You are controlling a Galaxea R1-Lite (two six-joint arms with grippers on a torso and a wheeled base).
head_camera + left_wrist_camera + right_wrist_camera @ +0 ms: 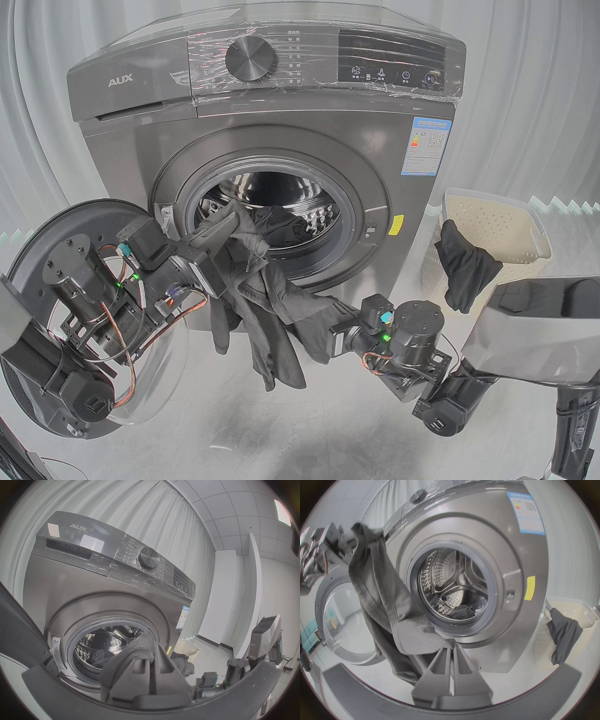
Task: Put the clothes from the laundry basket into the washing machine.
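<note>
A dark grey garment (262, 300) hangs in front of the washing machine (269, 156), stretched between both grippers. My left gripper (226, 224) is shut on its upper end at the left rim of the drum opening (275, 212). My right gripper (325, 319) is shut on its lower end, below the opening. In the left wrist view the garment (137, 650) bunches over the closed fingers (165, 670). In the right wrist view the garment (390, 611) hangs from the fingers (442, 670). A black piece (461, 612) lies inside the drum. Another black cloth (465, 265) hangs over the laundry basket (500, 231) rim.
The round machine door (75, 312) stands swung open at the left, close behind my left arm. The cream basket sits on the floor to the right of the machine. Pale curtains hang behind. Bare grey floor (281, 425) lies in front of the machine.
</note>
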